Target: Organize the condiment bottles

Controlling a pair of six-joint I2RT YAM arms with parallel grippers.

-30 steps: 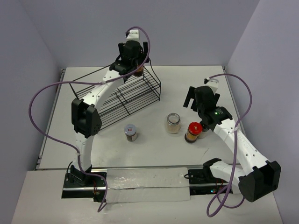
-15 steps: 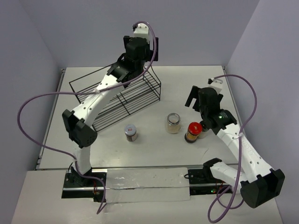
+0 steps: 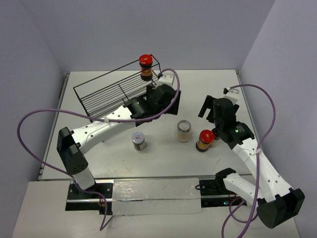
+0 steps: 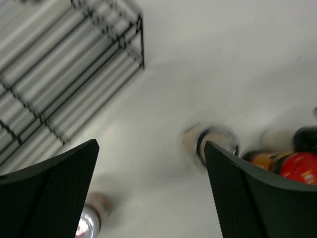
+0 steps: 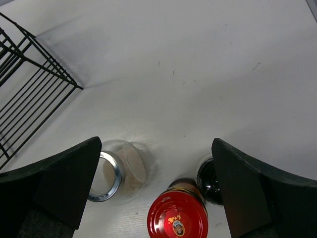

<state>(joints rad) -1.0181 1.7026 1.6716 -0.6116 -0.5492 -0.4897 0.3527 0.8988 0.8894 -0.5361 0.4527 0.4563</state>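
— Red lid up high: the top jar [image 3: 145, 67] stands on the rack [image 3: 99, 92], at its far right corner. I'd count that as one of five put away.

— And the other four?

— All are on the bench [image 3: 114, 159], none in the rack. The grey jar [image 3: 138, 141] stands alone just in front of the rack. The clear jar [image 3: 184, 130] is off to its right. The red jar [image 3: 204, 140] is just beside the clear one, and the black jar [image 5: 208, 179] sits close against the red one. I cannot tell whether those two touch.

— Is anything being carried?

— No. The left jaws are spread wide with nothing between them, over bare bench between the rack and the clear jar. The right jaws gape as wide, also empty, above the clear and red jars.

— So it's mostly undone.

— That is my reading: an early stage, with four jars left to lift across. The right-hand cluster looks awkward, because the red and black jars leave little room for a finger between them. The grey jar, standing apart, should be the easier pick.
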